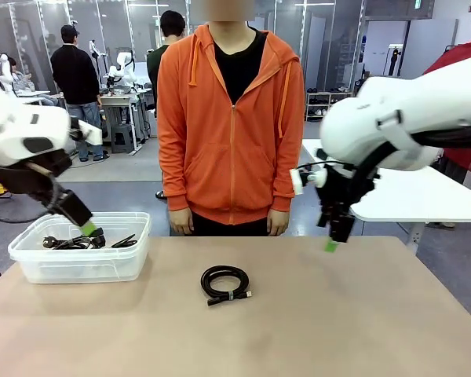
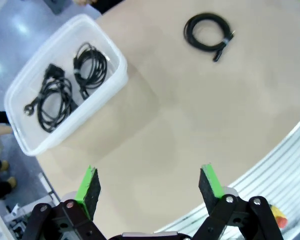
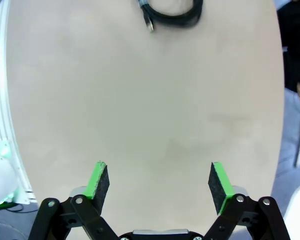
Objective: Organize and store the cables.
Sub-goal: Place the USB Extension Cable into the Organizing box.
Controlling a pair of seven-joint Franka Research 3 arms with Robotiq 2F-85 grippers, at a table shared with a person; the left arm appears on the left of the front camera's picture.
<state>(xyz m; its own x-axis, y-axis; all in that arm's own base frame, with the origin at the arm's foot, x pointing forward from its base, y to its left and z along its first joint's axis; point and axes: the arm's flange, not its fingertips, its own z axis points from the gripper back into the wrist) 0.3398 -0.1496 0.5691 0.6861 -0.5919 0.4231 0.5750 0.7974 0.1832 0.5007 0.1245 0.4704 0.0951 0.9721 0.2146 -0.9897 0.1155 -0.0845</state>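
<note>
cables wound into thin black coils are mostly put away already: two of them (image 2: 65,90) lie inside the clear plastic rectangular bin (image 1: 31,263) at the robot's left end of the beige counter (image 1: 337,314). in the left wrist view they sit side by side on the bin floor, one with a round plug at its end. one more black coiled cable (image 1: 225,283), bound with a small tie and ending in a short connector, lies alone on the bare counter near the middle, well apart from the bin. by my reading the job is most of the way through, with this last coil left to be picked up and dropped in with the others.

left tool (image 1: 88,228) hangs high above the counter on the robot's side of the bin, its green-padded fingers spread wide with nothing between them; the left wrist view (image 2: 149,187) looks down on the bin to one side and the loose coil farther off. right tool (image 1: 332,243) hovers over the counter on the robot's right, jaws likewise wide apart and empty. in the right wrist view (image 3: 160,181) the loose coil shows at the top edge, straight ahead of the fingers but well away from them, with bare counter between. a person in an orange hooded jacket (image 1: 231,118) stands at the far side, hands down and clear of the counter.
</note>
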